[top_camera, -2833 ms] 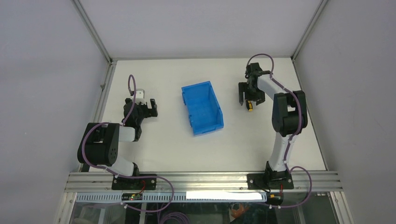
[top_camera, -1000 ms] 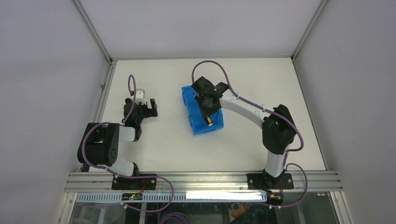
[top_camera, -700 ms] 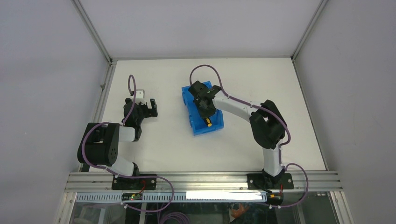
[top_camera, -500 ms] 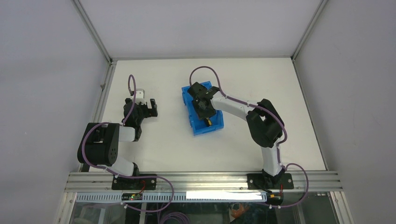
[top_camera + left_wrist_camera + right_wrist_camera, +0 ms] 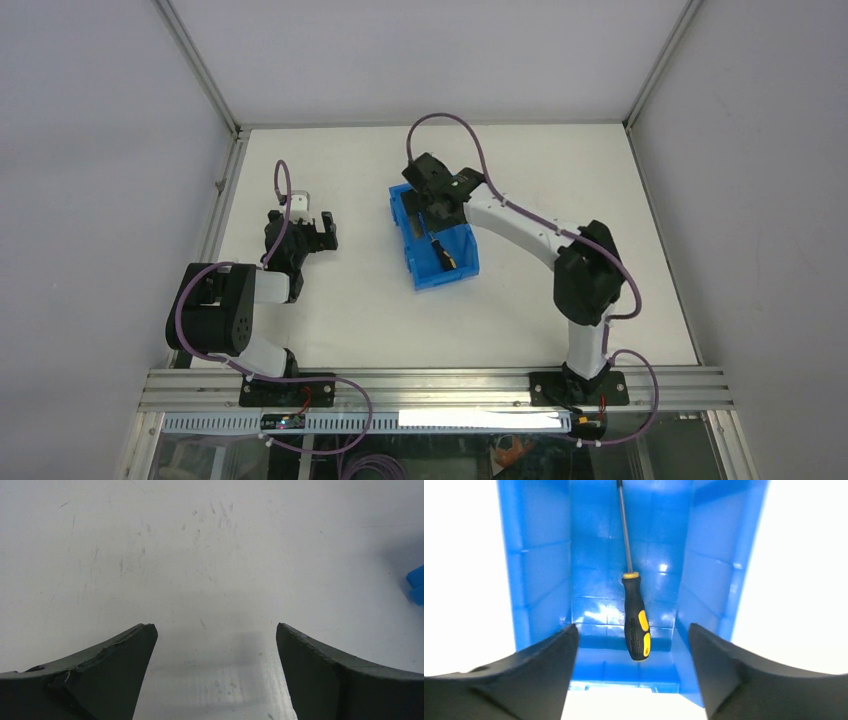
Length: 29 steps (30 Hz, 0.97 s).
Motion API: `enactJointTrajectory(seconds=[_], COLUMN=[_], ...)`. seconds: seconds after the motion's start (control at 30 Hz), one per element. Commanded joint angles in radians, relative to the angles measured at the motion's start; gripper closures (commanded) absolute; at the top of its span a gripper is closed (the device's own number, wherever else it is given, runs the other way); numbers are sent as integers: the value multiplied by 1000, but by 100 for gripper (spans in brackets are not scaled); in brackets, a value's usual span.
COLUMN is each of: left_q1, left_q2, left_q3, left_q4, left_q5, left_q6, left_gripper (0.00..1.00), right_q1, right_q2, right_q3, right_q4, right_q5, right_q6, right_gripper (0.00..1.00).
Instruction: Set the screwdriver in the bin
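Observation:
The black-and-yellow screwdriver [image 5: 441, 250] lies loose on the floor of the blue bin [image 5: 446, 279] at the table's middle. In the right wrist view the screwdriver [image 5: 636, 616] points its thin shaft away from me, between the bin's walls [image 5: 543, 580]. My right gripper [image 5: 432, 207] hovers over the bin's far half, open, and touches nothing. From the wrist, that gripper [image 5: 633, 628] shows both jaws spread wide with the handle lying free below them. My left gripper [image 5: 316, 226] rests open over bare table left of the bin.
The left wrist view holds scratched white tabletop under my left gripper [image 5: 216, 626], with a corner of the bin [image 5: 416, 584] at its right edge. Metal frame rails border the table on the left, back and right.
My right arm carried the screwdriver from the table's right side over the bin, opened its jaws and let it fall inside, then drew back toward the bin's far end. The left arm stayed still.

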Motion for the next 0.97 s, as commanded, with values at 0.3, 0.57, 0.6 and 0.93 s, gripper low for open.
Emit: enactJointTrajectory(seconds=[0.3,0.57,0.6,0.93], left_q1=[2,2,3,3], left_q2=[-28,-28,-29,-28], left_q3=[19,19,19,19], left_q4=[27,27,27,27], left_q5=[19,19,20,20], left_q6=[-18,-17,-17,-17], left_gripper=[1,1,1,1], right_q1=[-197,-590,-626,-657], right_q2=[-431,-685,-700,-752], right_q3=[-137,-345,-357,-403], right_q4=[-52,-28,-27,-5], right_q5=[239,142,145,131], right_q6=[-78,-72,-64,-46], right_gripper=[1,1,1,1])
